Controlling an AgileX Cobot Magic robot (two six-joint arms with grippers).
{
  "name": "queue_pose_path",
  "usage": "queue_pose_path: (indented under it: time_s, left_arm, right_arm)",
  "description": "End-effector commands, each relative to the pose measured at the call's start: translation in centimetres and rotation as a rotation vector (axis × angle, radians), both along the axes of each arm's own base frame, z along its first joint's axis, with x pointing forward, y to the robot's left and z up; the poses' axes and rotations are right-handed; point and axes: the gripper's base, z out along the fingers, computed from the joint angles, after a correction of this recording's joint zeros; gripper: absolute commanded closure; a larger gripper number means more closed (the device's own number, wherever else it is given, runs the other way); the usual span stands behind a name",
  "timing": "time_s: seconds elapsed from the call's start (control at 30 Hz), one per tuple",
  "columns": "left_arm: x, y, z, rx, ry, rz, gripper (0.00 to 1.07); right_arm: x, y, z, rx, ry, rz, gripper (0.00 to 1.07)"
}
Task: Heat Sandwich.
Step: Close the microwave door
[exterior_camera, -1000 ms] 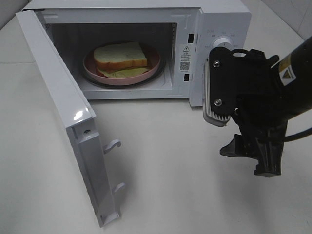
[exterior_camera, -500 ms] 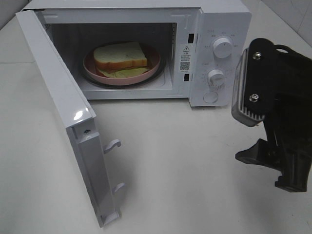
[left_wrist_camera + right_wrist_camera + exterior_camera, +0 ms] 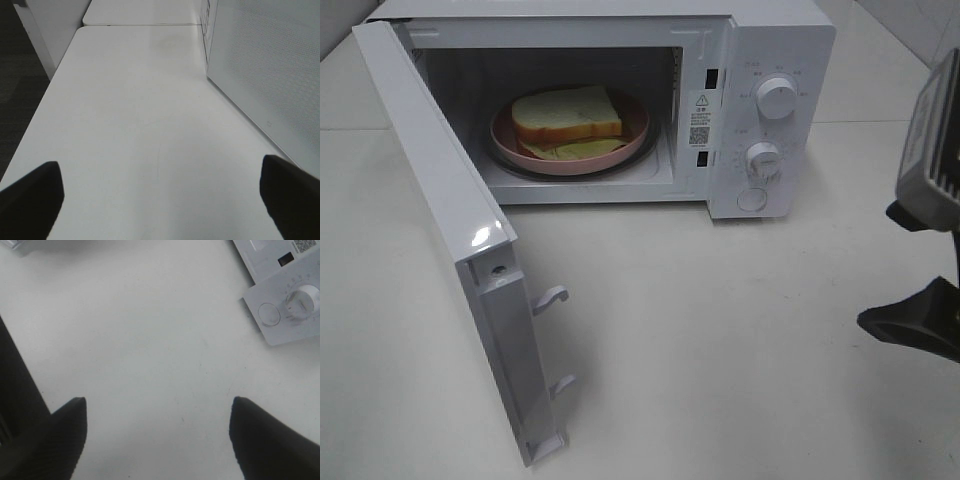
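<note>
While the microwave door (image 3: 440, 190) hangs open, the sandwich (image 3: 565, 113) sits on its pink dish (image 3: 638, 127) inside, near the middle.
Left fingers (image 3: 30, 200) spread apart, right fingers (image 3: 265, 440) apart too, both gripping nothing.

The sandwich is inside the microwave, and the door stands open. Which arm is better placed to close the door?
Probably the left. The left claw is open beside the outer face of the door, so it could push it shut. The right claw, also open, is beyond the dials, far from it.
</note>
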Motion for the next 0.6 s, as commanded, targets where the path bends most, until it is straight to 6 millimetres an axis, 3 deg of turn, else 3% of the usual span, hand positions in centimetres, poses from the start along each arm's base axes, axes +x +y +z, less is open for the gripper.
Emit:
queue_pose_path:
  time_s: [0.03,0.6]
  left_arm:
    - [-0.4,0.0,0.0,-0.002,-0.034,0.002,0.08]
    - [-0.4,0.0,0.0,-0.002,-0.034,0.002,0.08]
  right_arm:
    - [-1.0,-0.7,0.4,0.035,0.021,-0.060,0.31]
    - [-5.5,-4.2,1.8,0.158,0.106,-0.307,0.31]
